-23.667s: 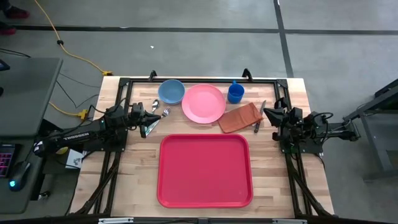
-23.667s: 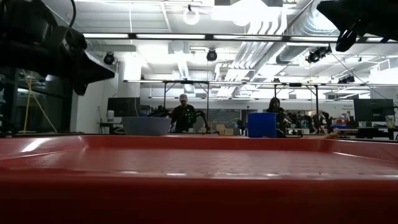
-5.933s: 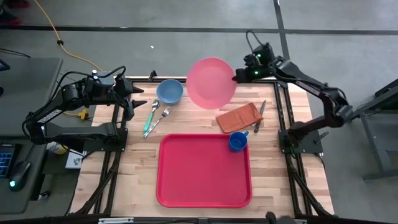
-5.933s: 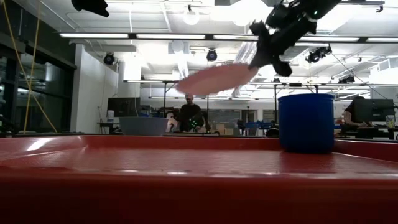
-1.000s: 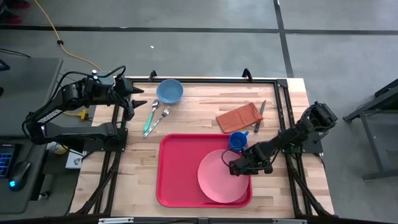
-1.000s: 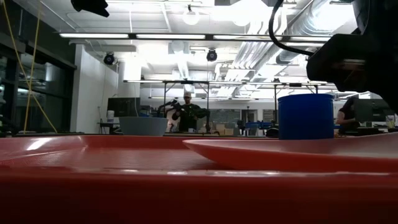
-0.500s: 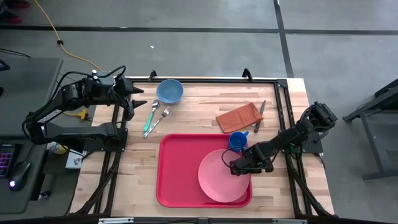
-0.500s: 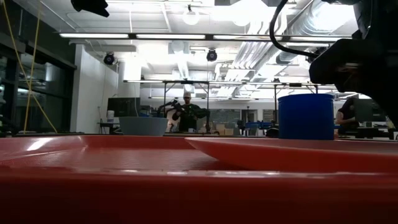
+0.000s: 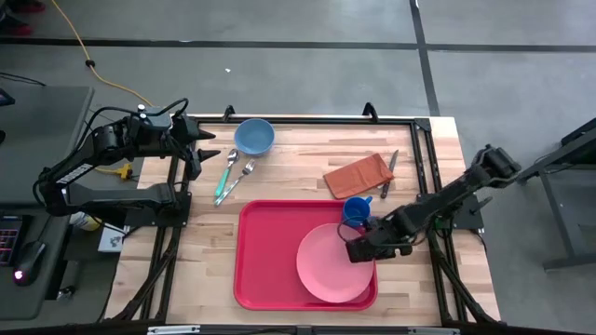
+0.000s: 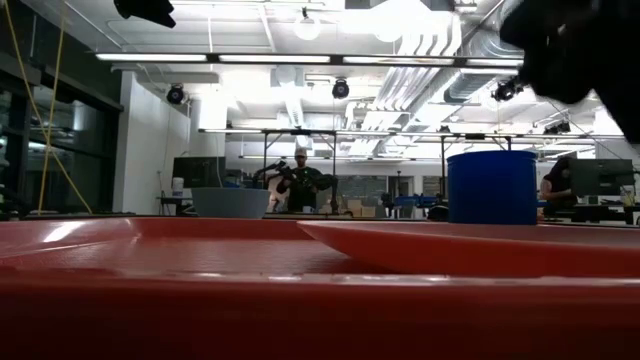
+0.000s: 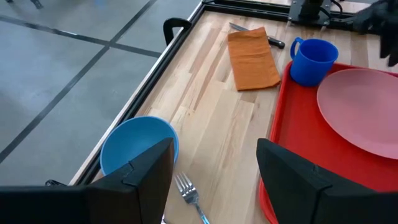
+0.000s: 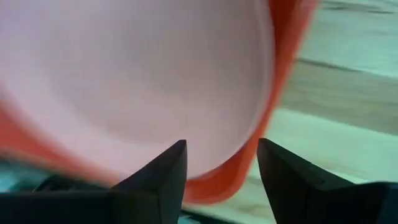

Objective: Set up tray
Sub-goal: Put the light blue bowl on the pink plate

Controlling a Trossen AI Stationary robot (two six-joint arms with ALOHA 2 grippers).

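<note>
The red tray [image 9: 265, 261] lies on the table's near middle. A pink plate [image 9: 326, 265] lies flat in its near right part, and a blue cup [image 9: 355, 210] stands in its far right corner. My right gripper [image 9: 358, 249] hovers open just above the plate's right rim [image 12: 249, 93], pointing steeply down, with nothing between its fingers. My left gripper [image 9: 209, 149] waits open and raised at the table's far left, above the cutlery; its left finger partly hides a blue bowl [image 11: 137, 146] from its camera.
A blue bowl [image 9: 254, 137], a fork and a spoon [image 9: 233, 174] lie on the wood at the far left. An orange-brown napkin [image 9: 357, 174] and a knife [image 9: 388, 174] lie far right of the tray. People show in the room behind [image 10: 300, 180].
My right gripper has opened and let go of the plate's right rim, then risen clear of it, tipping a little. The plate, slightly tilted before, has settled flat on the tray.
</note>
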